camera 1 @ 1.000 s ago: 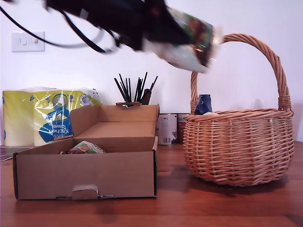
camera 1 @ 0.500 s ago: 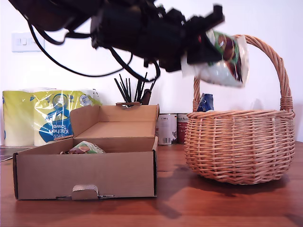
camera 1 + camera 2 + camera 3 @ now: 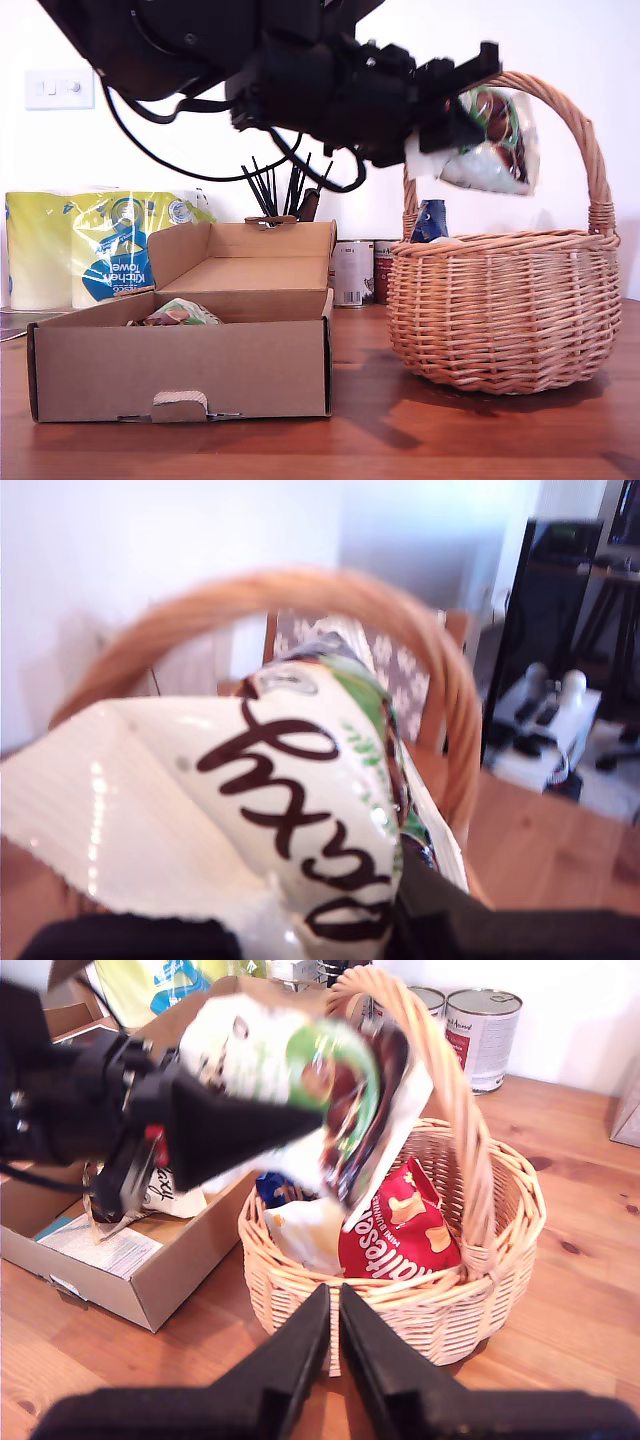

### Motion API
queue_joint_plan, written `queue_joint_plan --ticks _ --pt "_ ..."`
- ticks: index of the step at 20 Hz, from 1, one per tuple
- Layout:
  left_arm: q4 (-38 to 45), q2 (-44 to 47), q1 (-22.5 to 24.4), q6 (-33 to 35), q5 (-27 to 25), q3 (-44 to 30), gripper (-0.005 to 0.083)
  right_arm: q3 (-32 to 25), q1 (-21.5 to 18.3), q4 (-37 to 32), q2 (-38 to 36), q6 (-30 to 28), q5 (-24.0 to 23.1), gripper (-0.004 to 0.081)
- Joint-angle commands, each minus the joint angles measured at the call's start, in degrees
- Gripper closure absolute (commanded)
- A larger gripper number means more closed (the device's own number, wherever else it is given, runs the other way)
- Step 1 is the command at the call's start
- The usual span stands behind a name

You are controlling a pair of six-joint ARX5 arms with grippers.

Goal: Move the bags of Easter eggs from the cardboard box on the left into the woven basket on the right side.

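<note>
- Standing at the exterior view's far left: kitchen towel pack point(image 3: 100, 250), yellow and blue, behind the carton.
- Cardboard box point(image 3: 180, 370), on the wooden table point(image 3: 400, 440) at the exterior view's left, lid flap raised; one pale green-white bag point(image 3: 180, 313) lies inside, only its top showing over the wall.
- Black sticks point(image 3: 285, 187), fanned upright behind the box lid.
- Metal tins point(image 3: 353, 272), between box and basket, at the back.
- My first gripper point(image 3: 450, 115), reaching in from the exterior view's upper left, clamped on a pale green-white bag of eggs point(image 3: 492, 140); the bag is held in the air under the handle arch, above the basket's opening and not touching the contents.
- Woven basket point(image 3: 505, 320), on the table at the exterior view's right, tall arched handle point(image 3: 580, 130) upright. Contents seen from the second wrist view: red-orange bag point(image 3: 400, 1230), dark blue bag point(image 3: 272, 1188) and a pale packet point(image 3: 305, 1235); the blue bag's top pokes above the rim in the exterior view.
- My second gripper point(image 3: 333, 1310), jaws pressed together with nothing between them, poised over the table just outside the basket's wall.
</note>
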State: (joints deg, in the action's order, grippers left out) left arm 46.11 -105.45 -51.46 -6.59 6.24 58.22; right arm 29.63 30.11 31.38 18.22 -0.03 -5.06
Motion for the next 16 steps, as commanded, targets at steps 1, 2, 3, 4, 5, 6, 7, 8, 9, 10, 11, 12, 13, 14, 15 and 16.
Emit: queue_joint_plan --ticks 1,2,3,4,5,6,7,8,9,10,11,12,13,14,15,16 --pt "2.03 -3.37 -0.72 -0.44 -0.50 1.68 0.0755 -0.59 0.26 -0.22 -0.11 0.02 0.07 0.0782" --pt "2.19 -4.48 -0.85 -0.48 -0.70 3.02 0.0755 -0.59 0.26 -0.22 -0.11 0.04 0.07 0.0782" --pt "2.10 -5.73 -0.85 -0.50 -0.74 4.85 0.0755 -0.59 0.26 -0.22 -0.11 0.04 0.04 0.0782" --pt "1.62 -6.84 -0.90 -0.50 -0.74 6.49 0.0755 -0.59 0.26 -0.20 -0.11 0.04 0.07 0.0782" --pt "1.51 -8.04 -1.07 -0.50 -0.76 8.07 0.0755 -0.59 0.26 -0.22 -0.11 0.04 0.04 0.0782" --pt "1.44 -9.33 -1.22 -0.50 -0.76 9.64 0.0755 -0.59 0.26 -0.20 -0.11 0.04 0.04 0.0782" --pt "0.90 -10.23 -1.22 -0.50 -0.76 10.91 0.0755 -0.59 0.26 -0.22 -0.11 0.04 0.04 0.0782" --pt "-0.87 -11.02 -1.22 -0.50 -1.05 12.15 0.0755 -0.59 0.26 -0.20 -0.11 0.04 0.04 0.0782" --pt "-3.13 -11.52 -1.33 -0.48 -1.70 13.03 0.0755 -0.59 0.26 -0.20 -0.11 0.04 0.04 0.0782" --pt "-4.81 -12.11 -1.36 -0.46 -2.78 13.57 0.0755 -0.59 0.26 -0.20 -0.11 0.04 0.04 0.0782" --pt "-6.27 -12.37 -1.31 -0.48 -3.15 13.90 0.0755 -0.59 0.26 -0.22 -0.11 0.07 0.04 0.0782" --pt "-7.72 -12.74 -1.33 -0.48 -3.41 14.08 0.0755 -0.59 0.26 -0.20 -0.11 0.07 0.04 0.0782" --pt "-8.72 -13.00 -1.33 -0.52 -3.52 14.21 0.0755 -0.59 0.26 -0.20 -0.11 0.04 0.04 0.0782" --pt "-10.12 -13.05 -1.36 -0.52 -3.54 14.23 0.0755 -0.59 0.26 -0.24 -0.11 0.04 0.04 0.0782" --pt "-11.98 -13.07 -1.46 -0.50 -3.67 14.23 0.0755 -0.59 0.26 -0.22 -0.11 0.07 0.04 0.0782" --pt "-13.57 -13.07 -1.57 -0.52 -3.93 14.23 0.0752 -0.59 0.26 -0.22 -0.11 0.07 0.04 0.0782"
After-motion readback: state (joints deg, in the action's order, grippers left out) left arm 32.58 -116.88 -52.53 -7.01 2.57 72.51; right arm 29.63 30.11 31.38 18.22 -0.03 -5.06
